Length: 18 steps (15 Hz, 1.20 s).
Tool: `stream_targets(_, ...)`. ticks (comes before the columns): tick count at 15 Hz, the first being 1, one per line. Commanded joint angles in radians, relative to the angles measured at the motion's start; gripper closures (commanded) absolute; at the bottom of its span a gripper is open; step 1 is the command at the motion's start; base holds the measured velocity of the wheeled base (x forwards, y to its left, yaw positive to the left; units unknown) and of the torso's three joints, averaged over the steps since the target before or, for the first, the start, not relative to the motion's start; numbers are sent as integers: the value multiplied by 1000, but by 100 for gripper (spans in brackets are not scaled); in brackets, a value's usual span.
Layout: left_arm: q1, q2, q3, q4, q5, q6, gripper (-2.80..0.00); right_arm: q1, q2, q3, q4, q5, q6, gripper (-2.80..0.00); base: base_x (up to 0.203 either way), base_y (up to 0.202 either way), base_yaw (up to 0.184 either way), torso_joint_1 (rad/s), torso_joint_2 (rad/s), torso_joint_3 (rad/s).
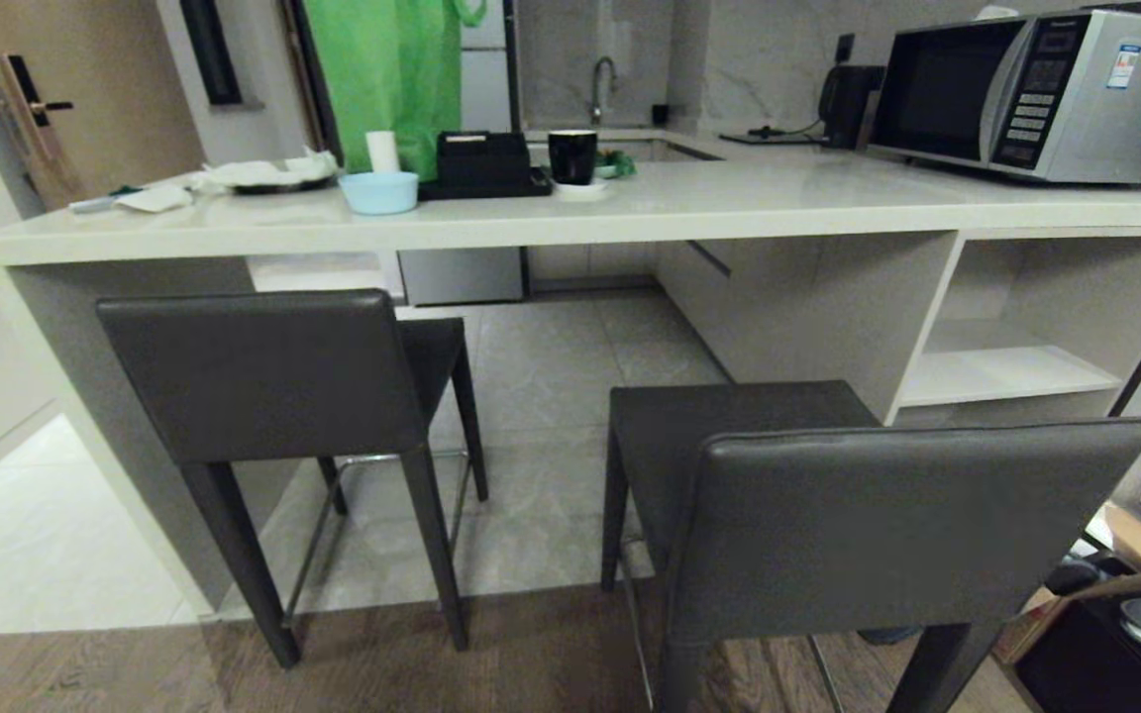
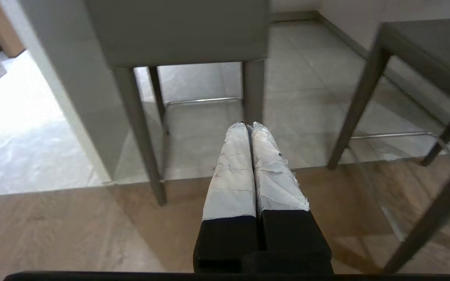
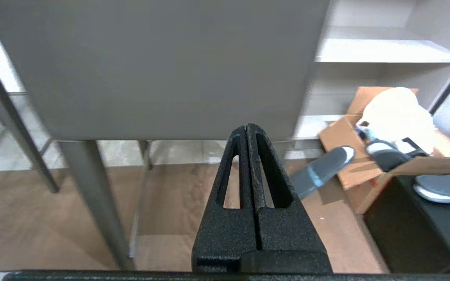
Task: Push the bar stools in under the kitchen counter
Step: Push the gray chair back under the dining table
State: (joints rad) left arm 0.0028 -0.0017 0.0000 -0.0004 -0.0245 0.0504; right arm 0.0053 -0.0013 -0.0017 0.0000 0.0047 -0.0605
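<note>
Hanging pressed shut and holding nothing, the left gripper (image 2: 248, 127) and right gripper (image 3: 247, 128) are each facing a stool back, not touching. The left bar stool (image 1: 263, 371) is sitting partly under the desk (image 1: 689, 203); the right bar stool (image 1: 887, 535) is standing well outside it. Judged so, pushing is not yet begun, and both stools are remaining to be pushed in.

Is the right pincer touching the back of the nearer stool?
Apart. In the right wrist view the shut right pincer hangs short of the nearer stool, its tip around the backrest's lower edge, with open floor visible below it.
</note>
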Motion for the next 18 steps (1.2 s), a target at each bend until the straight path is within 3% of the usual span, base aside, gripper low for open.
stream_targets(1,0,2,3,-1,0,0,0,1,1,0,0,1,-1,0,0,-190,0,1,2,2)
stream_targets(18,0,2,3,-4,-1,-21,0,1,1,0,0,1,1,0,0,-192,1,2,2,3)
